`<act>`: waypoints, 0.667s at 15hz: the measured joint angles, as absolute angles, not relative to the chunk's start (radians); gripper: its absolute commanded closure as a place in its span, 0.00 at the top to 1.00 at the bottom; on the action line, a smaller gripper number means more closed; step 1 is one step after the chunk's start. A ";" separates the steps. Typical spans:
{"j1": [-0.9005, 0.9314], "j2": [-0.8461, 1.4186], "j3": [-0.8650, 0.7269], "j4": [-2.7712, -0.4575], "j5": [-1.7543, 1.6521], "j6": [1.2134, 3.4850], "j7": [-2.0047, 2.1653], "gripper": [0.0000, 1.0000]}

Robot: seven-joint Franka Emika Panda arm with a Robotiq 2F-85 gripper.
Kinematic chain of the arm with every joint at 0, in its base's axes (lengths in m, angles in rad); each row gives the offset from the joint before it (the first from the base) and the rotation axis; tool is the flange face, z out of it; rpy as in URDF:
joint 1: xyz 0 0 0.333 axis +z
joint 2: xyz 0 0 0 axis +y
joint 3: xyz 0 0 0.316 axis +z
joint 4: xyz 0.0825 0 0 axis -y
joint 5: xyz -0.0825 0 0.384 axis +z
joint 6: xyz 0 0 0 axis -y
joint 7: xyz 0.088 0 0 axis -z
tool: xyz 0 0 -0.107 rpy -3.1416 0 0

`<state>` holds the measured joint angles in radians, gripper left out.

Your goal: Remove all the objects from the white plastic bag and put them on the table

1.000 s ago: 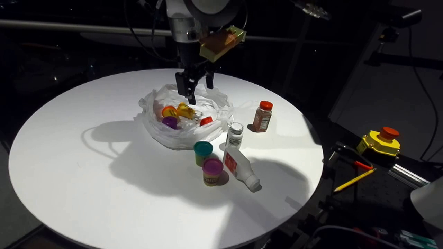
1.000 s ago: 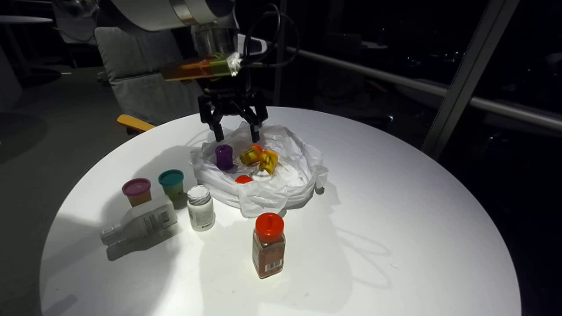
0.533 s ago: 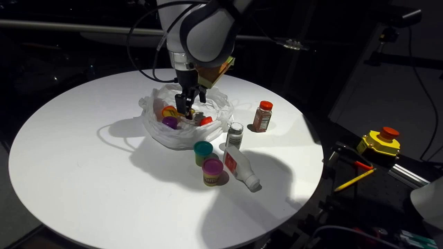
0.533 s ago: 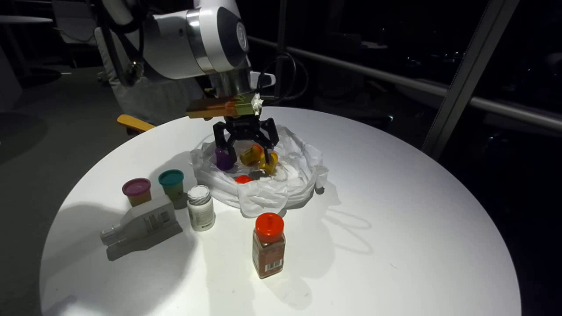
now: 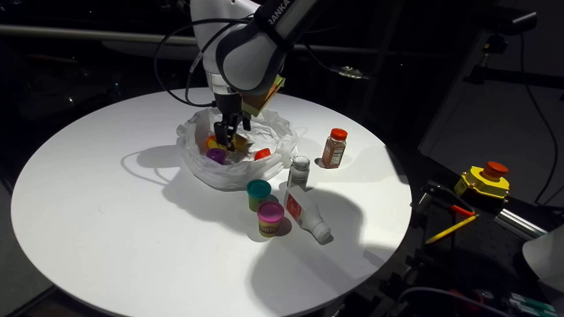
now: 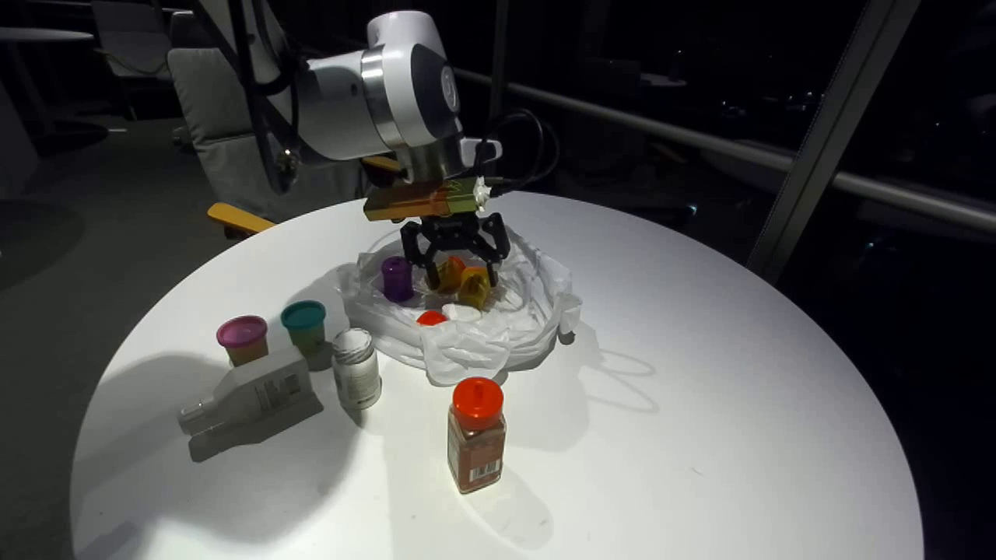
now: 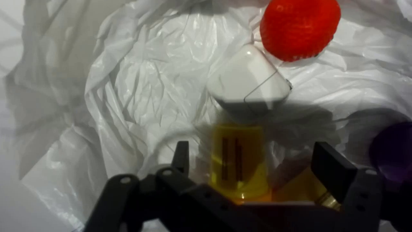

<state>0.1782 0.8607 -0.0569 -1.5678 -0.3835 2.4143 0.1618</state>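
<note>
A smooth, round table [image 5: 110,246] is bearing a wrinkled plastic bag [image 5: 233,176].
An angular gripper [image 6: 462,279] is hovering at the bag's mouth, jaws wide apart; inside, a tapered yellow tub [image 7: 238,161] is lying near a rounded red object [image 7: 299,29].

the arm [image 6: 369,105] is bent downward at the wrist [image 6: 436,159], its jaws spread wide and pointing down, low over the surface [image 6: 700,404], nearer its far edge in both exterior views.
</note>
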 measured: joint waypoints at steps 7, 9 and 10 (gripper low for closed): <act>0.175 0.942 -0.069 -1.461 -0.378 2.395 0.131 0.19; 0.175 0.943 -0.072 -1.454 -0.377 2.390 0.129 0.20; 0.175 0.941 -0.075 -1.453 -0.377 2.388 0.129 0.20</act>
